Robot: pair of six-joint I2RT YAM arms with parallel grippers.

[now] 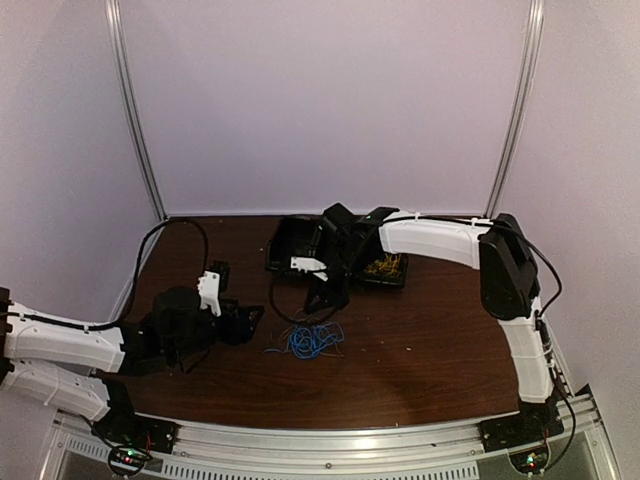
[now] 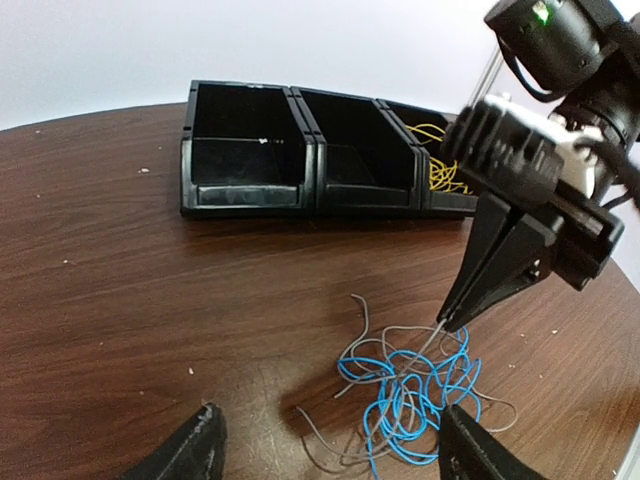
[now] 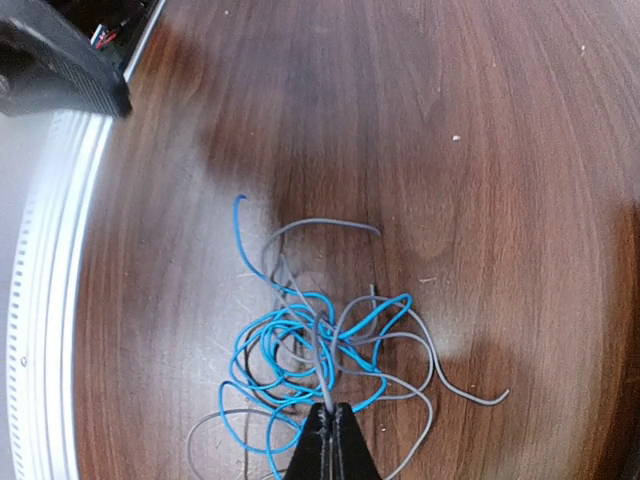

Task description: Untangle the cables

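**Right gripper has one grey strand: will the whole knot come with it?**

The right gripper (image 3: 330, 425) is clamped shut on a grey wire (image 3: 318, 365), pinched right at its tips. It is a little above the tangle (image 2: 408, 392), which lies on the table (image 2: 150, 300) in front of the bins (image 2: 300, 150). The left gripper (image 2: 332, 445) stands wide and holds nothing, just short of the pile on its near side.

Here's the danger. That grey strand runs straight through the loops of blue wire (image 3: 285, 325). On a pull, I'd say the blue may ride up with it or cinch tighter, because nothing pins the pile down. The pinch is also a slim one, so a snag in the loops could slide the strand out of the tips.

The right wrist view gives the threading, grey weaving through blue and into the closed tips. The left wrist view gives the side-on profile of that pinch. It also shows yellow wires (image 2: 440, 170) sitting in the right-hand bin compartment. The top view shows the grey only faintly, around a blue scribble. But it alone shows both arms at once, the right reaching in over the pile and the left low beside it.
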